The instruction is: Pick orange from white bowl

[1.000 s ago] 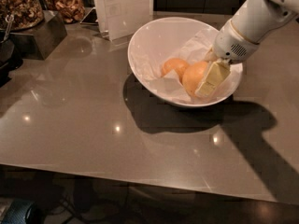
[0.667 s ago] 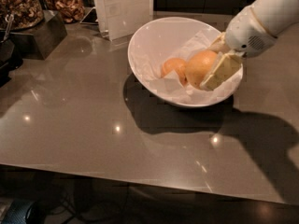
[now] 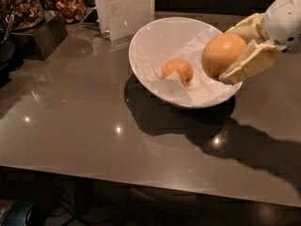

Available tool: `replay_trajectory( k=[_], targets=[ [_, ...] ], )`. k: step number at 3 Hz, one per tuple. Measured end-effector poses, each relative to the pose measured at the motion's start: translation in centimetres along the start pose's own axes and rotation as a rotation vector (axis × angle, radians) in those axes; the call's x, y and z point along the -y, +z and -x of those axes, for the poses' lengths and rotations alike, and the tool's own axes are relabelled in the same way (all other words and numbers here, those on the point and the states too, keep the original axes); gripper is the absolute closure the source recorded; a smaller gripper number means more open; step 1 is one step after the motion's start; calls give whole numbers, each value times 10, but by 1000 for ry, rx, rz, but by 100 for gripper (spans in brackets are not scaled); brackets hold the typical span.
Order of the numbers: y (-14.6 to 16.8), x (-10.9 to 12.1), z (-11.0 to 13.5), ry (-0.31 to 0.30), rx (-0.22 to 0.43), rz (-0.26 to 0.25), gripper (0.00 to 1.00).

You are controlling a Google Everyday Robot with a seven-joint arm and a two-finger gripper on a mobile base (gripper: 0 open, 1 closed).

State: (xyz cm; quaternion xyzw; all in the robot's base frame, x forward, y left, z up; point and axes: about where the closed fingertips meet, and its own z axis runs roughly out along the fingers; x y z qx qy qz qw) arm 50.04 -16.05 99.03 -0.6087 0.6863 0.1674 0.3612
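Observation:
The orange (image 3: 222, 53) is a round pale yellow-orange fruit. It sits between my two cream fingers, one finger (image 3: 249, 61) below it and one above. My gripper (image 3: 235, 48) is shut on it and holds it above the right rim of the white bowl (image 3: 150, 41). The bowl stands on the grey table and is lined with crumpled white paper (image 3: 200, 86). A smaller, deeper-orange fruit (image 3: 178, 69) still lies in the bowl, left of the held orange.
A white sign holder (image 3: 124, 8) stands behind the bowl. Dark containers of snacks (image 3: 28, 18) stand at the back left. The table's front edge (image 3: 141, 175) runs across the bottom.
My gripper has lifted the orange up and to the right, out of the bowl's hollow. The smaller fruit stays in the bowl.

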Motion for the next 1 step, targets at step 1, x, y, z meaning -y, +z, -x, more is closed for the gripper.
replay_trajectory(
  k=[1],
  targets=[
    [-30,-13,0,-3,56,-73,100]
  ],
)
